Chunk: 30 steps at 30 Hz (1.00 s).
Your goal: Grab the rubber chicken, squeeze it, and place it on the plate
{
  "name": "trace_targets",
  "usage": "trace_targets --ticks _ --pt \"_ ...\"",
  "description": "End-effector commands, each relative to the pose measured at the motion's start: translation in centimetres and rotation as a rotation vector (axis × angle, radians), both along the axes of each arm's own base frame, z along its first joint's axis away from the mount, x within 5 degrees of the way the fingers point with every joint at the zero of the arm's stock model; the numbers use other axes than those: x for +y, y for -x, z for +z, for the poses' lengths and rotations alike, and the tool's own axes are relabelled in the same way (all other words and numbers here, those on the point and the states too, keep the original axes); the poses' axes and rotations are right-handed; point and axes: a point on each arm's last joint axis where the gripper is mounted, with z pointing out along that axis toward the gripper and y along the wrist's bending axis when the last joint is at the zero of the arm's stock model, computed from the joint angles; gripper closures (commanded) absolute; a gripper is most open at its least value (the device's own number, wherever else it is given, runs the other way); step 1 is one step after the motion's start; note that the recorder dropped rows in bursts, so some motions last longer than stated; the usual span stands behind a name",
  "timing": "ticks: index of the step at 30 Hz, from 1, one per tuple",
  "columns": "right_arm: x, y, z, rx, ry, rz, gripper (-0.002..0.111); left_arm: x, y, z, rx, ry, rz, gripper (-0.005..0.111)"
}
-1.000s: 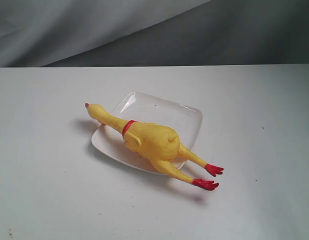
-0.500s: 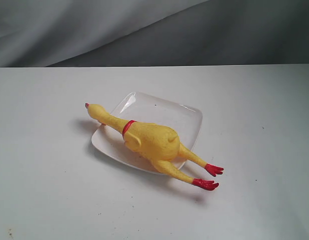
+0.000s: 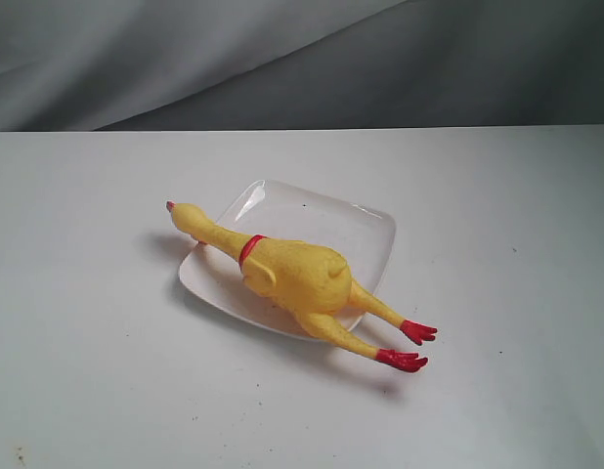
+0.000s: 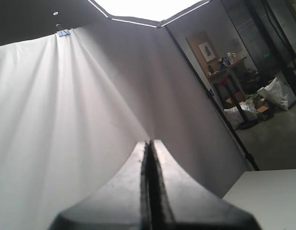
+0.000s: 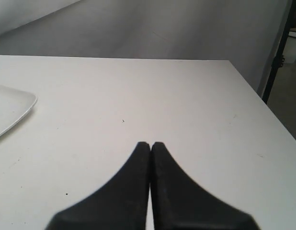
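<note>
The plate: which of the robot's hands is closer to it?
Right, probably. The right hand hangs low over the table with a corner of the plate in sight. The left hand points up at a curtain, plate out of sight.

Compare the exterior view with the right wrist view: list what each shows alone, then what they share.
Only the exterior view: the rubber chicken lying across the plate, head and feet reaching past its rim. Only the right wrist view: the right gripper, its jaws closed together, and the table edge with floor beyond. Both: the plate (just one corner in the wrist view), the white table and the grey backdrop.
</note>
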Motion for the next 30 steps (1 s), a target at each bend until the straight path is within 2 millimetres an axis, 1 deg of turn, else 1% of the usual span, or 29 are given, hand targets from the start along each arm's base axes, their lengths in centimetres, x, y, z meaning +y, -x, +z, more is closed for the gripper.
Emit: trace_targets --ticks 1,8,10,11,16,18,21,24,30 --pt "-0.1 0.0 -0.1 0.001 0.009 -0.007 0.108 0.1 0.1 0.0 0.003 0.012 0.000 0.107" --pt "0.0 0.0 -0.1 0.001 0.002 -0.006 0.108 0.1 0.0 0.0 0.003 0.012 0.002 0.107" --pt "0.0 0.0 -0.1 0.001 0.002 -0.006 0.108 0.3 0.4 0.1 -0.014 0.015 0.021 0.107" --pt "0.0 0.0 -0.1 0.001 0.002 -0.006 0.108 0.6 0.8 0.2 -0.030 0.017 0.047 0.107" --pt "0.0 0.0 -0.1 0.001 0.002 -0.006 0.108 2.1 2.9 0.6 -0.143 0.041 0.305 0.107" --pt "0.0 0.0 -0.1 0.001 0.002 -0.006 0.108 2.3 3.9 0.7 -0.188 0.045 0.384 0.107" --pt "0.0 0.0 -0.1 0.001 0.002 -0.006 0.108 2.2 6.1 0.7 -0.285 0.048 0.508 0.107" --pt "0.0 0.0 -0.1 0.001 0.002 -0.006 0.108 2.0 7.6 0.6 -0.347 0.051 0.546 0.107" --pt "0.0 0.0 -0.1 0.001 0.002 -0.006 0.108 2.0 7.6 0.6 -0.348 0.054 0.554 0.107"
